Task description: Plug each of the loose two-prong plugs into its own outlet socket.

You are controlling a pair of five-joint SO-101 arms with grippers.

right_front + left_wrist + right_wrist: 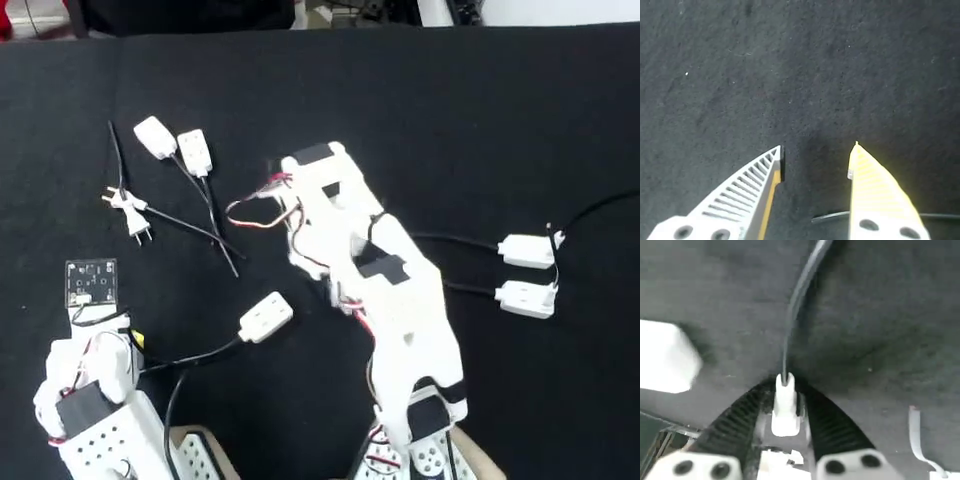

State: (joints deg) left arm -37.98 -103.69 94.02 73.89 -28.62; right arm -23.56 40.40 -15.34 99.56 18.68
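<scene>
My right gripper (786, 390) is shut on a white plug (785, 412), whose grey cable (800, 295) runs away over the black cloth. A white outlet socket (665, 357) lies close beside it. My left gripper (817, 155) is open just above bare cloth, nothing between its fingers, with a thin black cable (830, 216) beneath it. In the high view the right arm (380, 280) stands over the table's middle and the left arm (85, 395) at the near left. A loose two-prong plug (127, 207) lies at the left, near two sockets (155, 137) (194, 152). Another socket (266, 316) lies between the arms.
Two white socket blocks (527, 250) (525, 298) with cables lie at the right. Black cables cross the cloth from the left sockets toward the middle. The far part of the black cloth (450, 110) is bare.
</scene>
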